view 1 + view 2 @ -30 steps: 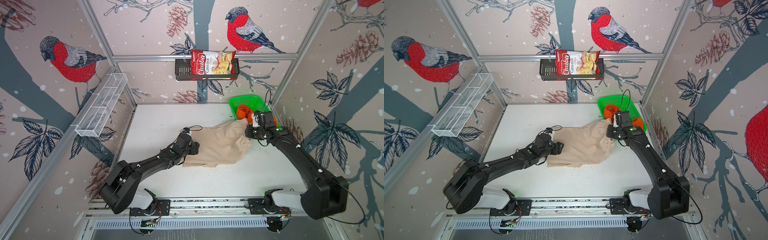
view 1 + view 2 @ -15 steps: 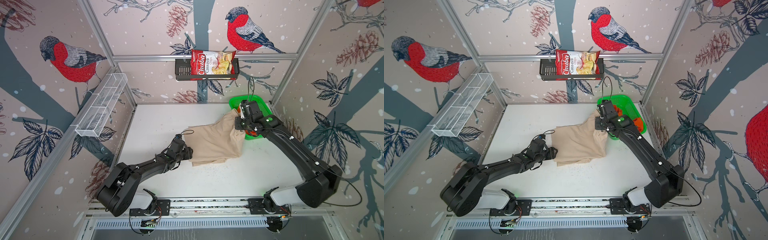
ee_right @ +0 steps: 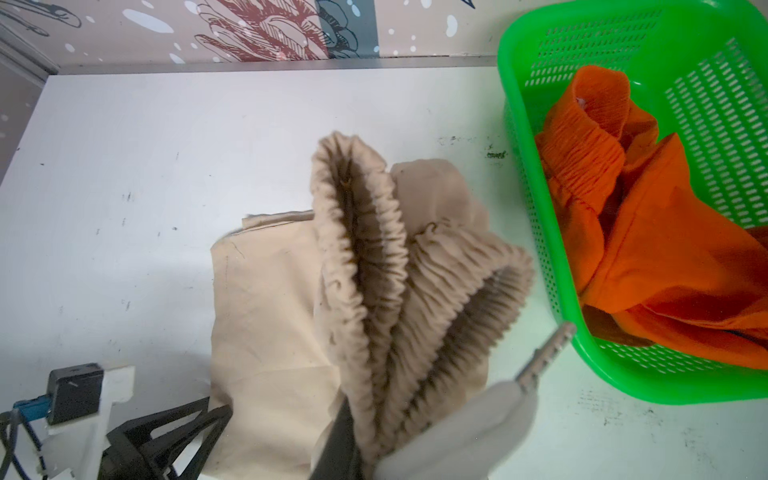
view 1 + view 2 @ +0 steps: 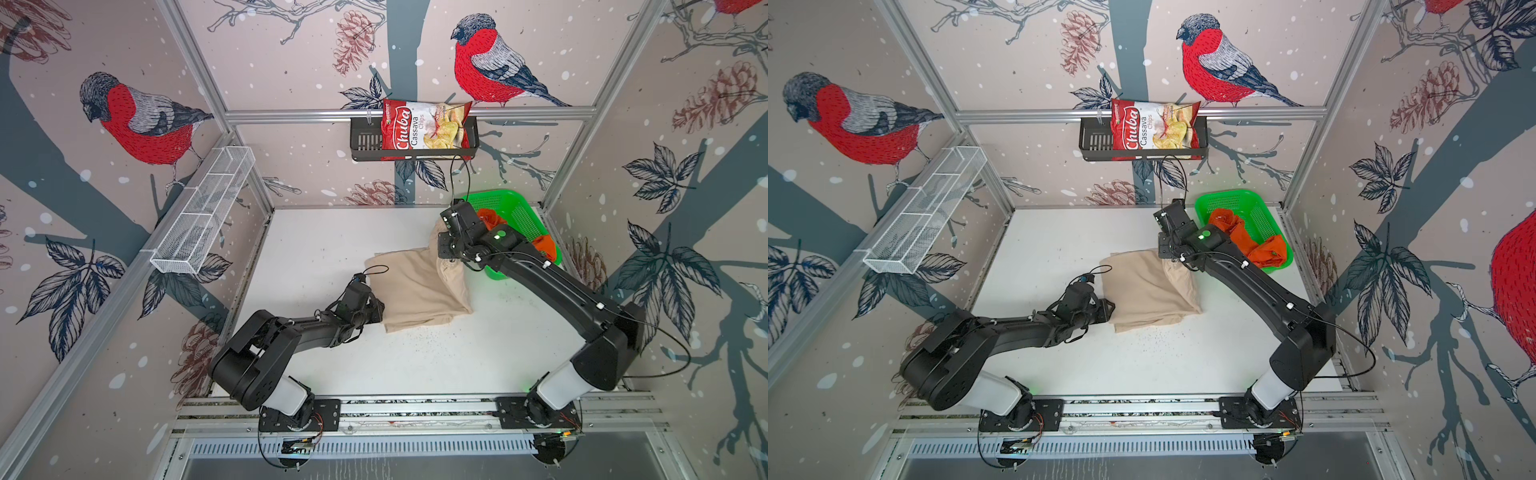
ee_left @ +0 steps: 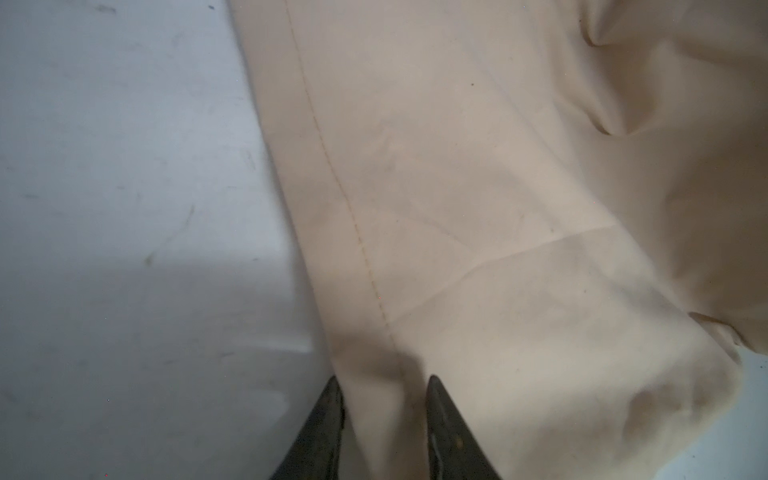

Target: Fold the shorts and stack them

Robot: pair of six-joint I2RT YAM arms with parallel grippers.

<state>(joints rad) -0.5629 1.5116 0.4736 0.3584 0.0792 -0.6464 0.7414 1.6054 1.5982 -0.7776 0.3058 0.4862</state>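
The beige shorts [image 4: 415, 291] [image 4: 1146, 291] lie mid-table, partly doubled over. My right gripper [image 4: 445, 247] [image 4: 1166, 249] [image 3: 399, 419] is shut on their gathered waistband [image 3: 374, 270], holding it raised just left of the green basket. My left gripper [image 4: 380, 311] [image 4: 1111, 309] [image 5: 384, 380] is low at the shorts' left near hem. Its jaws stand close together with a fold of the hem [image 5: 374, 291] filling the gap. The orange shorts [image 4: 490, 218] [image 4: 1237, 232] [image 3: 644, 249] lie crumpled in the basket.
The green mesh basket [image 4: 519, 208] [image 4: 1233, 194] [image 3: 540, 124] stands at the back right corner. A chips bag [image 4: 424, 129] sits in a black rack on the back wall. A white wire shelf [image 4: 203, 216] hangs on the left wall.
My right gripper has carried the waistband left, away from the basket, doubling the shorts over. My left gripper's jaws have narrowed onto the hem.
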